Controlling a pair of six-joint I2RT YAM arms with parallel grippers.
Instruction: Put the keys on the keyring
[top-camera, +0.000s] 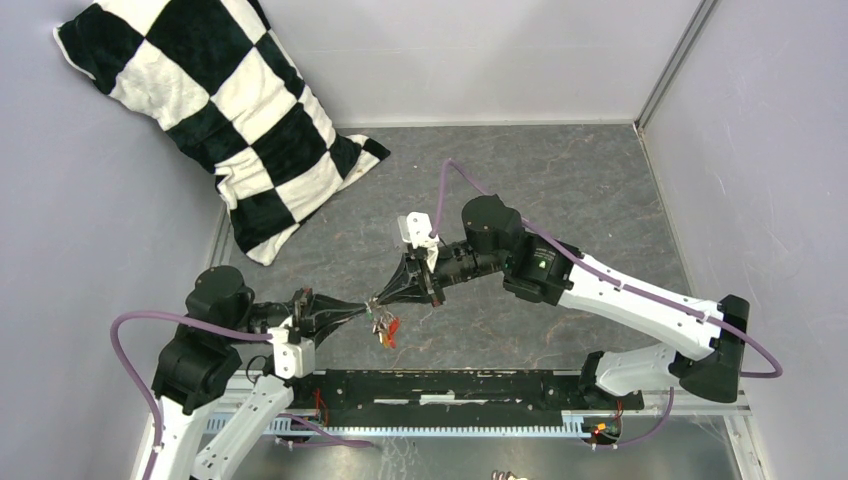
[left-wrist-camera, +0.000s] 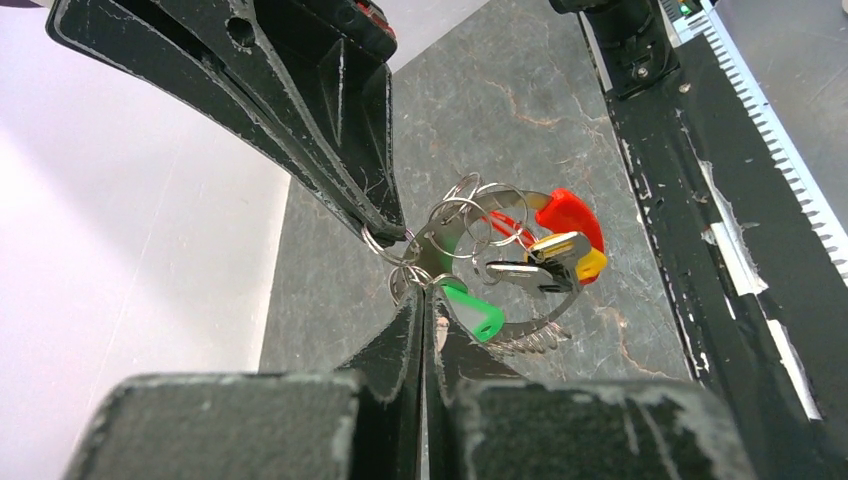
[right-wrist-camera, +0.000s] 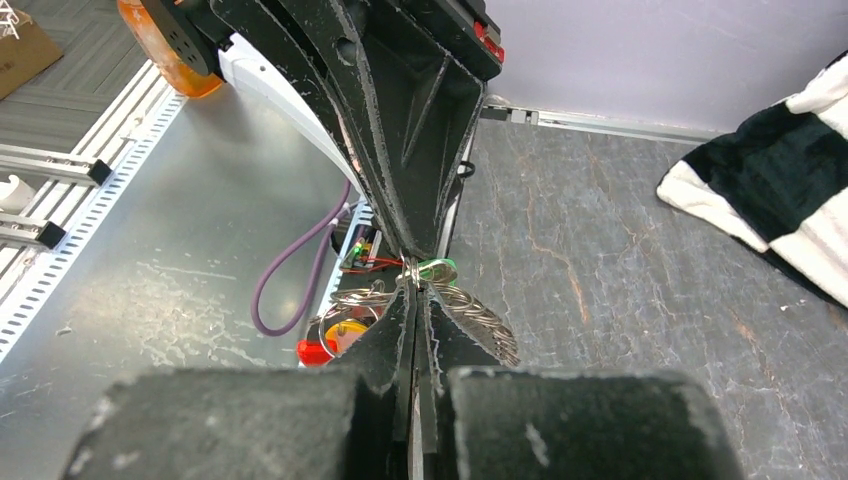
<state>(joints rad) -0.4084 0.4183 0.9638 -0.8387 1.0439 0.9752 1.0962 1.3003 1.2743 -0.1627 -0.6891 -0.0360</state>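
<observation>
Left gripper (left-wrist-camera: 420, 305) was pinched tight on a thin bit of wire at the near edge of the bunch; right gripper (left-wrist-camera: 388, 228) sat nose to nose with it, also clamped shut on a silver loop. Honestly couldn't tell which loop each one had.

So the keyring (left-wrist-camera: 525, 342) hung in the air between the two tips, above the surface (top-camera: 560, 180) and not touching it; green key (left-wrist-camera: 478, 318), red key (left-wrist-camera: 568, 213) and yellow key (left-wrist-camera: 590, 264) dangled just beside it in a tangle with some small rings (left-wrist-camera: 470, 215). Whether every key was actually threaded on, I couldn't make out.

My read on handling: the whole lot looked very light, so weight was no issue; the wire looked stiff but springy and slick, the sort of thing that skates out of flat pads; everything hung loose, so it would swing on any quick move. Best hold on a key seemed to be flat across the plastic head; for the keyring, on the coil itself, close to where a key has to go on.
</observation>
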